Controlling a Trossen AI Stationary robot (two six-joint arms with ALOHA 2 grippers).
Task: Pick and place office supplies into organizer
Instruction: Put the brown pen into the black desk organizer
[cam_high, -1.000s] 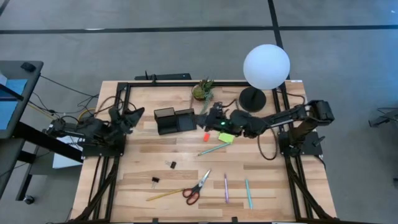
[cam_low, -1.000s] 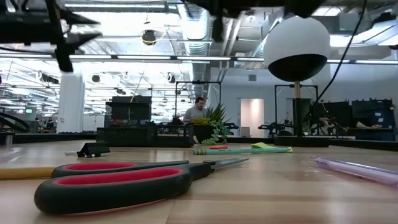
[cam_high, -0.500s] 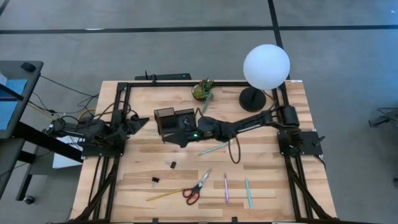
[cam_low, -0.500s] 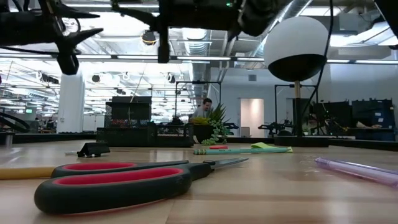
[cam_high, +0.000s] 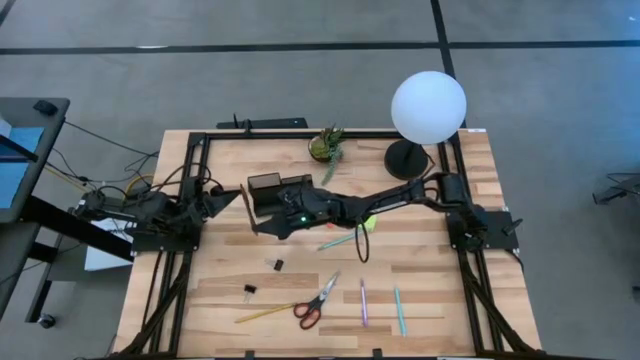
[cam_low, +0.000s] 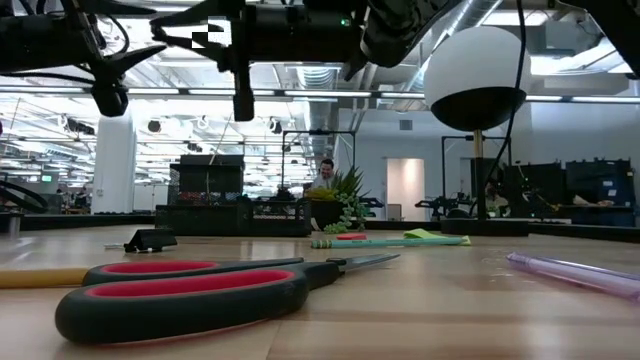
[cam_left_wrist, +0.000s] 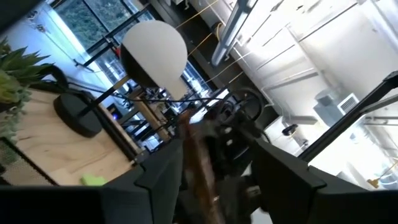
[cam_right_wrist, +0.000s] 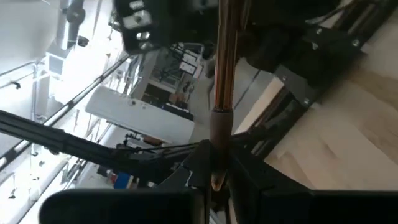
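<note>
Right gripper reached across tabletop to left-centre, just beside the black organizer on its near-edge side; jaws clamped on a brown pencil. Right wrist view shows the pencil running across the fingertips, so long axis is roughly at right angles to the gripper. It's held roughly level, well above the wood. Left gripper sits near left edge, aimed at the organizer's left side, jaws spread, nothing held; its wrist view shows a blurred brown shaft close ahead btwn the open fingers, prob. the same pencil. Can't tell if they touch. Key relation, judged: organizer lies just toward the far edge from the pencil tip, so the drop needs only a short shift that way w/ the pencil turned upright over a compartment; right arm is the one carrying, left merely near. Still on tabletop: red-handled scissors and yellow pencil by near edge, purple pen, teal pen, green pen at centre, lime sticky pad, two black clips. Most of the task remains.
</note>
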